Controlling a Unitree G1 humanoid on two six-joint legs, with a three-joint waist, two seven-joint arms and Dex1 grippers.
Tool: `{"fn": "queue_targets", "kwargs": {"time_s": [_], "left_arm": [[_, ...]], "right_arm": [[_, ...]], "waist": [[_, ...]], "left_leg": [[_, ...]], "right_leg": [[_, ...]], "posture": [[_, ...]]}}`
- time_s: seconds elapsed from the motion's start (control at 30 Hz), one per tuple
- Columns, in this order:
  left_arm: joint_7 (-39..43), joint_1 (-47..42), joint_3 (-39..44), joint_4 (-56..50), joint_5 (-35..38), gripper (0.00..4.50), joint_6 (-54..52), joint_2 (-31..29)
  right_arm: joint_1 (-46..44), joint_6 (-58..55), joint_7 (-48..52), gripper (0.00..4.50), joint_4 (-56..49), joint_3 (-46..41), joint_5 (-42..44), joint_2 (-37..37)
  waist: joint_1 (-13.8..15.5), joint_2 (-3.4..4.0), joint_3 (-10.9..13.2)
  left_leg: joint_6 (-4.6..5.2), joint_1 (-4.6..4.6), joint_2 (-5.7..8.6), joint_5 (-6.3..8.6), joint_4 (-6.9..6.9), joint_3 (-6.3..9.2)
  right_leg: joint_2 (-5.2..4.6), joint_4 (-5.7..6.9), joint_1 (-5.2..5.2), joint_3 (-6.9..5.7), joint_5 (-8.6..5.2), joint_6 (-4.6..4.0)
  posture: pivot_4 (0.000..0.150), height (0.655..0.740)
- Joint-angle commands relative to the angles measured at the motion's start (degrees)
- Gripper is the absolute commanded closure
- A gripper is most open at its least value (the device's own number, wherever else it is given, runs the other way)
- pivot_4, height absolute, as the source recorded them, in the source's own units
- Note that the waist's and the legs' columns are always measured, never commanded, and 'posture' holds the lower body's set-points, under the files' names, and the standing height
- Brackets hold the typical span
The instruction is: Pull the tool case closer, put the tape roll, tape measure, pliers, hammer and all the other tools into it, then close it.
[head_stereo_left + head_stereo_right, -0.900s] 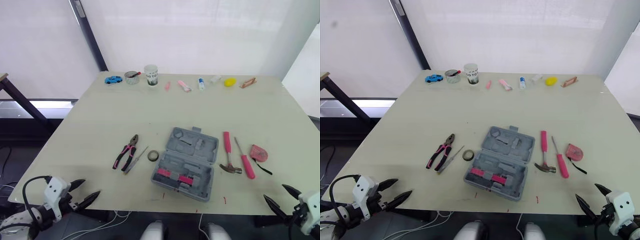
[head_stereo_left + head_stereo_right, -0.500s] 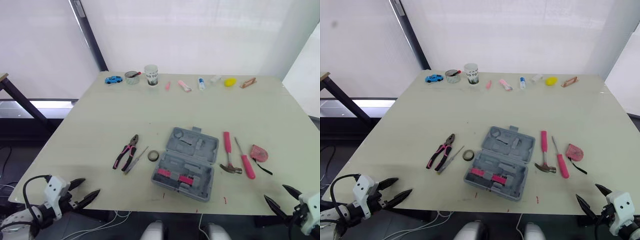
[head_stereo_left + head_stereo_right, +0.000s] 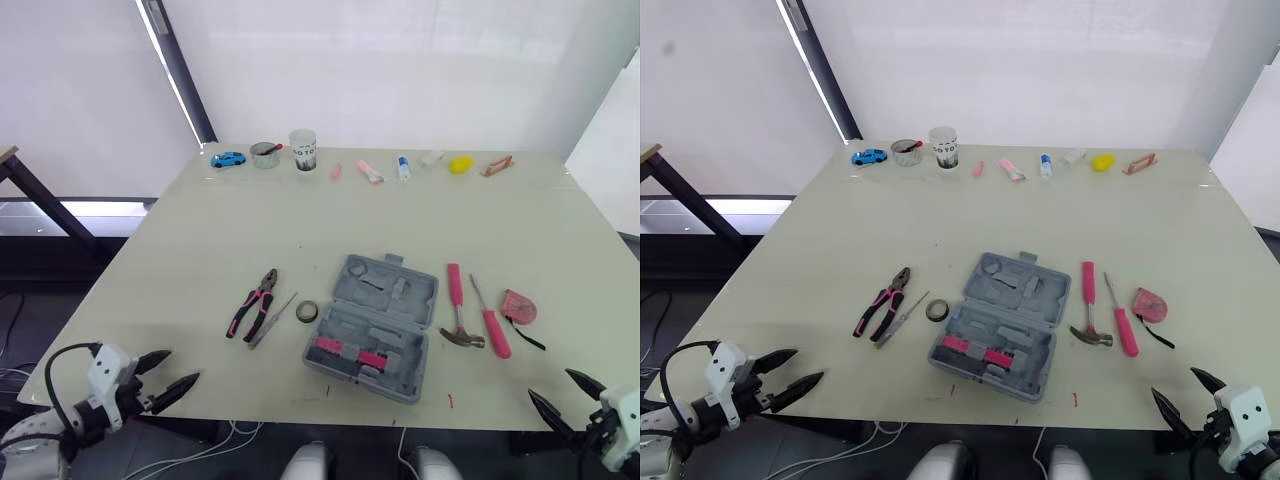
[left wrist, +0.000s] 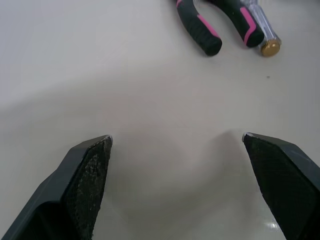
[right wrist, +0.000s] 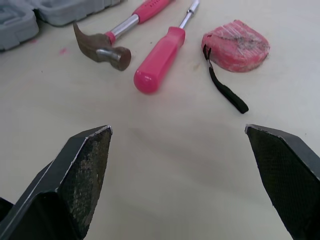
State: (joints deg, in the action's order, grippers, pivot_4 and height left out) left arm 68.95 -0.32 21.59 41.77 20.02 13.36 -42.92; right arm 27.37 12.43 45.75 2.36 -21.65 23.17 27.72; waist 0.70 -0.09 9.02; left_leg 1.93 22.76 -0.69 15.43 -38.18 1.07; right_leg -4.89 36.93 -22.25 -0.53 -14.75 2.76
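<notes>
A grey tool case point(image 3: 372, 326) lies open on the table, near its front edge, with pink parts in its front half. Left of it are black-and-pink pliers point(image 3: 252, 302), a clear-handled screwdriver point(image 3: 270, 321) and a small tape roll point(image 3: 306, 312). To its right lie a pink-handled hammer point(image 3: 457, 306), a pink screwdriver point(image 3: 491, 319) and a red tape measure point(image 3: 519, 307). My left gripper point(image 3: 164, 376) hangs open at the table's front left corner. My right gripper point(image 3: 563, 398) is open at the front right, short of the tape measure point(image 5: 236, 45).
Along the table's far edge stand a blue toy car point(image 3: 227, 159), a small bowl point(image 3: 264, 155), a white cup point(image 3: 302, 150) and several small items point(image 3: 402, 167). A dark post point(image 3: 178, 72) rises behind the table's far left corner. Bare tabletop lies between this row and the tools.
My left gripper has shifted slightly inward over the table. The right gripper and all the tools have stayed where they were.
</notes>
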Motion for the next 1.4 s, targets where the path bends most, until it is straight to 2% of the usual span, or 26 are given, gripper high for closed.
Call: {"fn": "queue_targets", "kwargs": {"time_s": [0.03, 0.43, 0.5, 0.73, 0.77, 0.83, 0.87, 1.07, 1.1, 1.4], "left_arm": [[1.53, -2.51, -0.27, -1.25, 1.04, 0.05, -2.42, -1.70], [2.66, -19.18, -9.08, -5.19, -3.28, 0.05, -9.13, -1.92], [3.46, -23.27, -11.47, -3.63, -4.68, 0.05, -8.90, -1.30], [8.50, -38.55, -19.71, 6.98, -10.48, 0.05, -5.77, 2.68], [9.25, -40.44, -20.68, 8.86, -11.38, 0.28, -4.90, 3.39], [10.02, -43.99, -22.06, 12.72, -12.84, 0.86, -3.22, 4.98], [10.33, -45.41, -22.67, 14.49, -13.63, 1.35, -2.16, 5.64], [11.79, -51.02, -25.41, 23.15, -17.83, 4.44, 2.92, 8.50], [11.88, -51.64, -25.63, 24.11, -18.37, 4.50, 3.27, 8.83], [11.37, -56.23, -29.36, 29.33, -24.56, 4.50, 6.39, 12.48]], "right_arm": [[0.06, -3.24, -0.81, 0.00, -6.43, -0.58, 2.49, 0.43], [-7.95, -19.44, -5.07, 0.00, -20.20, 7.50, 0.48, 3.81], [-9.93, -21.98, -5.50, 0.00, -21.69, 8.98, 0.14, 4.59], [-17.79, -28.66, -4.26, 0.00, -22.85, 15.03, -2.72, 8.74], [-19.06, -29.22, -3.91, 0.00, -22.61, 16.15, -3.42, 9.30], [-21.76, -30.61, -3.38, 0.52, -21.92, 18.23, -4.34, 9.86], [-23.00, -31.37, -3.23, 0.89, -21.65, 19.12, -4.76, 10.08], [-29.84, -35.32, -1.58, 4.03, -18.93, 25.35, -9.41, 12.55], [-30.85, -35.84, -1.32, 4.46, -18.38, 26.21, -10.00, 12.70], [-38.73, -37.24, 1.20, 4.46, -12.70, 33.81, -15.63, 12.34]], "waist": [[0.00, 0.01, 0.00], [0.13, -0.04, -0.01], [0.08, -0.05, -0.01], [-0.08, -0.22, 0.08], [-0.13, -0.25, 0.10], [-0.25, -0.36, 0.17], [-0.31, -0.42, 0.21], [-1.24, -0.68, 0.36], [-1.32, -0.71, 0.38], [-1.32, -0.91, 0.51]], "left_leg": [[0.00, 0.00, 0.00, 0.00, 0.00, 0.00], [0.03, 0.04, 0.12, -0.02, -0.09, -0.06], [0.04, 0.06, 0.15, -0.02, -0.13, -0.15], [0.05, 0.00, 0.33, -0.03, -0.28, -0.34], [0.05, -0.01, 0.33, -0.03, -0.29, -0.44], [0.05, 0.00, 0.33, -0.03, -0.29, -0.52], [0.06, 0.05, 0.33, -0.03, -0.30, -0.59], [0.06, 0.14, 0.32, -0.04, -0.32, -0.57], [0.06, 0.15, 0.32, -0.04, -0.32, -0.53], [0.06, 0.17, 0.32, -0.04, -0.36, -0.52]], "right_leg": [[0.00, 0.00, 0.00, 0.00, 0.00, 0.00], [0.12, 0.07, 0.03, -0.05, 0.07, 0.13], [0.50, 0.11, 0.02, -0.14, 0.18, 0.31], [0.84, 0.38, 0.00, 0.00, 0.23, 0.44], [0.87, 0.46, -0.02, 0.01, 0.22, 0.44], [0.89, 0.65, -0.13, 0.05, 0.21, 0.43], [0.91, 0.75, -0.24, 0.10, 0.21, 0.43], [0.94, 0.84, -0.42, 0.25, 0.21, 0.44], [0.93, 0.84, -0.44, 0.27, 0.21, 0.45], [0.93, 0.89, -0.46, 0.28, 0.21, 0.46]], "posture": [[0.150, 0.7400], [0.150, 0.7400], [0.150, 0.7400], [0.150, 0.7400], [0.150, 0.7400], [0.150, 0.7400], [0.150, 0.7400], [0.150, 0.7400], [0.150, 0.7400], [0.150, 0.7400]]}}
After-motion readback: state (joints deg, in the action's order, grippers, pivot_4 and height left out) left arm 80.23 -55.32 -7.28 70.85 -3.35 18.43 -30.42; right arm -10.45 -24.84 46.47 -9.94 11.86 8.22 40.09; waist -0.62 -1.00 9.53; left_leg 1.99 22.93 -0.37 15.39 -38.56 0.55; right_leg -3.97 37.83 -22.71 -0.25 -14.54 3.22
